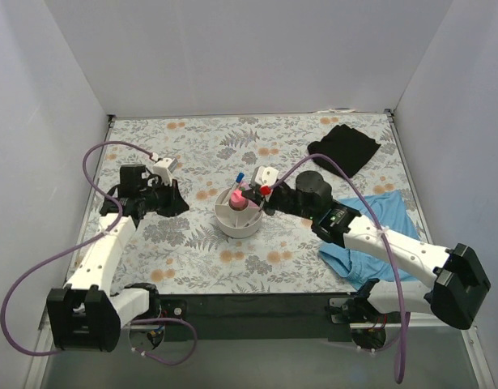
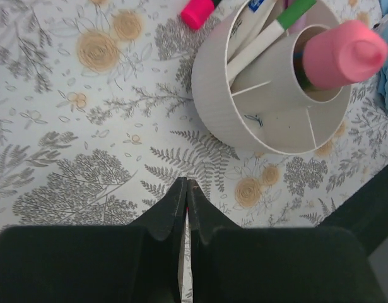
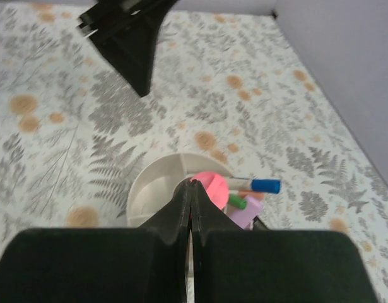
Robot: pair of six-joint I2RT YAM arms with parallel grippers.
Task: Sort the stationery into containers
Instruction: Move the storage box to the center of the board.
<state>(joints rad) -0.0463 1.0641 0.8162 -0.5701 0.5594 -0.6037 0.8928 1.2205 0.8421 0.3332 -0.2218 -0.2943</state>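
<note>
The round white organiser (image 1: 237, 219) stands mid-table. A stubby pink case (image 2: 344, 53) stands upright in its central cup. A blue-capped marker (image 3: 255, 185), a green-capped marker (image 2: 288, 14) and a lilac item (image 3: 245, 213) sit in its ring compartments. A pink-capped end (image 2: 199, 11) shows at its far side. My right gripper (image 3: 191, 185) is shut and empty, tips just over the pink case (image 3: 214, 184). My left gripper (image 2: 186, 184) is shut and empty, well above the table left of the organiser (image 2: 244, 120). In the top view the left gripper (image 1: 182, 204) and right gripper (image 1: 260, 197) flank it.
A black cloth (image 1: 346, 147) lies at the back right. A blue cloth (image 1: 376, 239) lies under my right arm near the front right. White walls close in the table on the left, back and right.
</note>
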